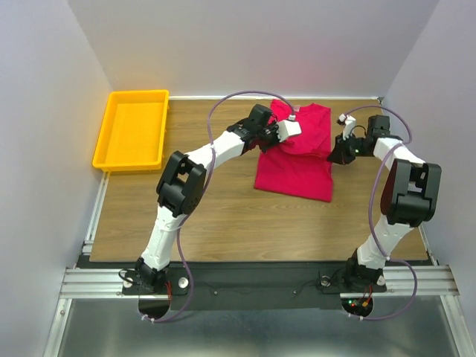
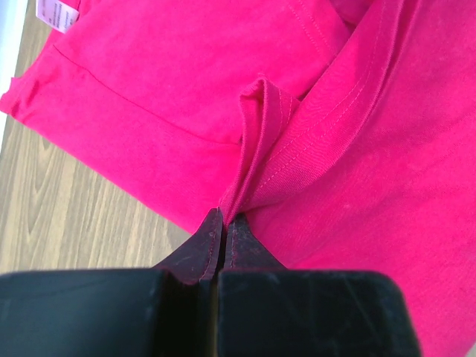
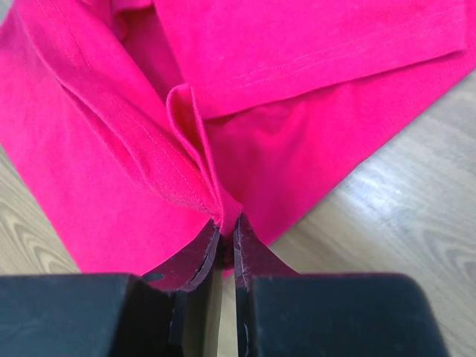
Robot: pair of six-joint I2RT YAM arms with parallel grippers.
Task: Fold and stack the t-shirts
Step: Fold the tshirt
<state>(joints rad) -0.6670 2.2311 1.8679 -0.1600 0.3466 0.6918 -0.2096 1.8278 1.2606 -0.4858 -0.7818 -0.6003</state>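
Left end effector: jaws clamped on a t-shirt hem fold. Right end effector: same, pinching a seam ridge. The t-shirt lies mostly flat at 1 o'clock on the desk. Risk: a thin pinch slips free, or uneven pulls skew the fold.

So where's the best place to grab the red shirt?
Probably at its two side edges, one gripper from each side. The t-shirt lies flat, so only the edges give a fold to pinch; the left gripper and right gripper are each shut on a stitched hem ridge there.
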